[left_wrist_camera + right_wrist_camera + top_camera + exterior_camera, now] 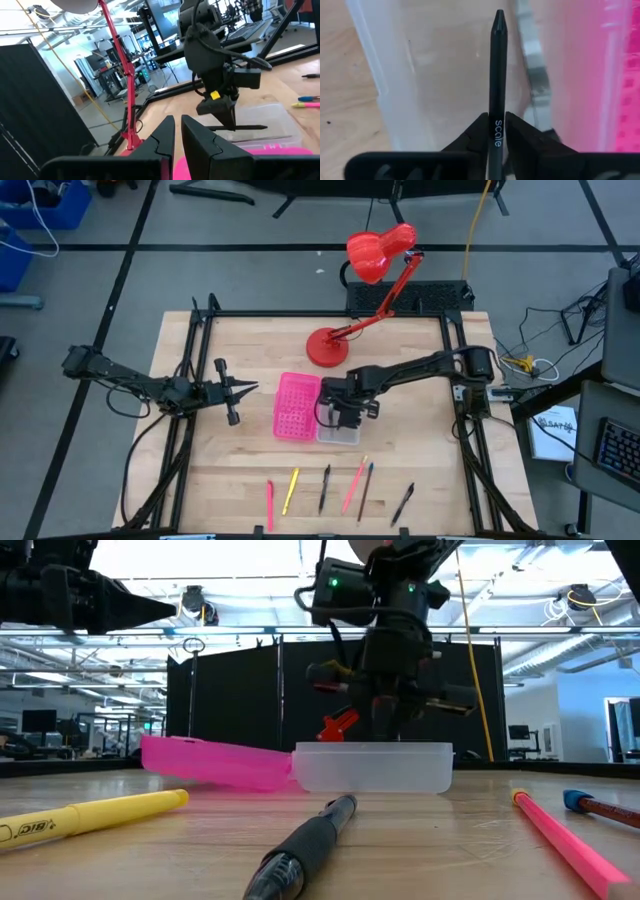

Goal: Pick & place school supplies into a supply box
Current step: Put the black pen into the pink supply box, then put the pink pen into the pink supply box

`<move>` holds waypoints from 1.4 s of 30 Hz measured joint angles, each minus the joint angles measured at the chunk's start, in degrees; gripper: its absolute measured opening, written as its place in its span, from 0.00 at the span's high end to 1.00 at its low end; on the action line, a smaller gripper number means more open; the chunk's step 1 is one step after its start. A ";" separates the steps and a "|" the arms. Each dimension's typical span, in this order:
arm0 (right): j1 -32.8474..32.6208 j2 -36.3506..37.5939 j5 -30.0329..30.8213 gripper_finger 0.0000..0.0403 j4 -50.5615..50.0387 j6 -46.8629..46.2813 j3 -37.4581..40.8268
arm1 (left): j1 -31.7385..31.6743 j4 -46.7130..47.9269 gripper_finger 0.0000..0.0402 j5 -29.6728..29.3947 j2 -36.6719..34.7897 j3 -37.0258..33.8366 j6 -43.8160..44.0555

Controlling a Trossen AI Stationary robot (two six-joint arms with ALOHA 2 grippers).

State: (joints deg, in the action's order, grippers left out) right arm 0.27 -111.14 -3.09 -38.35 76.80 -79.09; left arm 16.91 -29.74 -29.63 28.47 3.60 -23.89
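Note:
The supply box lies open mid-table: its pink perforated half [297, 406] tilts up at its outer end and its clear half [338, 430] rests flat on the wood. My right gripper [345, 417] stands over the clear half, shut on a black pen [497, 65]. My left gripper [245, 388] hovers left of the box with its fingers slightly open and empty. Several pens lie in a row near the table's near edge: red [270, 505], yellow [290, 490], black [325, 488], pink [353, 485], blue [366, 490] and another black [402, 503]. The scissors lie in the clear half. My right gripper pinches the black pen's shaft at its printed word [496, 126] between the two fingers [520, 131]. The fingers come from above, pointing down, and lie across the pen. The pen [250, 128] is held level over the clear half; whether it touches the floor of the box I cannot tell.
A red desk lamp has its base [326, 348] just beyond the box, and its arm leans toward the far edge up to its head [378, 252]. Black frame rails [190, 380] run along the table's left and right sides. Bare wood lies between the box and the row of pens.

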 joint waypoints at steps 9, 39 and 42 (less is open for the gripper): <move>-1.95 2.32 4.48 0.75 0.32 0.35 0.00 | 0.00 -0.02 0.90 0.02 0.01 0.02 0.25; -41.50 19.87 22.85 0.99 -11.88 -92.20 1.16 | 0.00 0.11 0.90 -1.41 0.02 0.00 15.16; -43.83 22.50 27.46 0.99 -11.47 -92.05 6.40 | 0.00 0.02 0.90 -1.42 0.00 0.00 14.94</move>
State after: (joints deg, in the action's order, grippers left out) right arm -43.56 -88.64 24.37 -49.83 -15.24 -72.69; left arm 16.91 -29.71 -31.05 28.47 3.60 -8.95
